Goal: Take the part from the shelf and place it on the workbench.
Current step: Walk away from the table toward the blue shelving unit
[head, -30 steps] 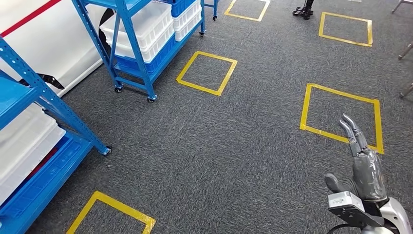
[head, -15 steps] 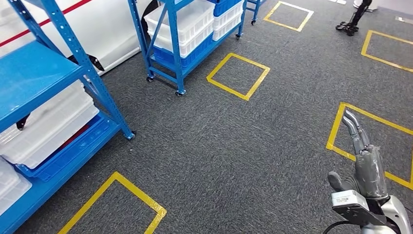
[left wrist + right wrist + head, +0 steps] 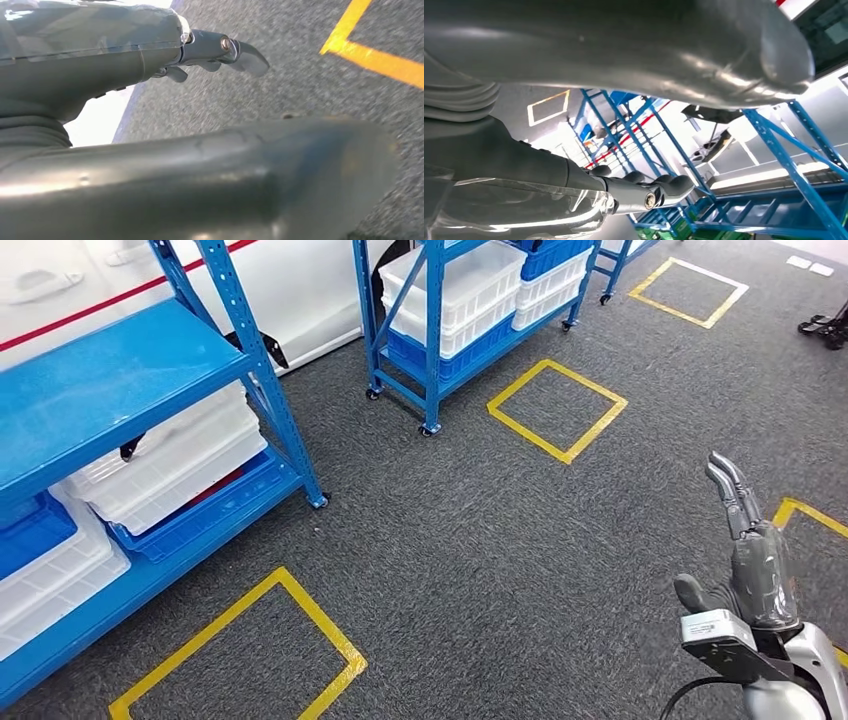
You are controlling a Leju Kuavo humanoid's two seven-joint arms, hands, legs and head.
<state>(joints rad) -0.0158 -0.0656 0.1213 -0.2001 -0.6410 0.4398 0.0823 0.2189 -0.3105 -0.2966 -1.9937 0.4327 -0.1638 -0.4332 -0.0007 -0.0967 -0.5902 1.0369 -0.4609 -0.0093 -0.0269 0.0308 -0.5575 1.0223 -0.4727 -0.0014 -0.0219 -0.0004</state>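
Note:
My right hand (image 3: 752,558) hangs over the grey carpet at the lower right of the head view, fingers (image 3: 728,488) straight, thumb apart, holding nothing. The right wrist view has the same hand (image 3: 574,192) with nothing in it, and beyond it blue racks with black curved parts (image 3: 711,114) lying up on them. My left hand (image 3: 150,55) hangs above the carpet, fingers (image 3: 242,52) stretched out, nothing in its grasp. A blue shelf (image 3: 110,380) stands at the near left. A small dark piece (image 3: 130,447) pokes out under its top board.
White crates (image 3: 170,465) and a blue crate (image 3: 30,530) fill the near shelf's lower levels. A second wheeled blue shelf (image 3: 432,335) with white crates stands farther back. Yellow taped squares (image 3: 557,408) mark the carpet, one (image 3: 250,650) just in front of the near shelf.
The camera has turned: both shelves and the yellow squares have slid to the right in the picture, and the near shelf is larger. My right hand keeps the same straight-fingered pose.

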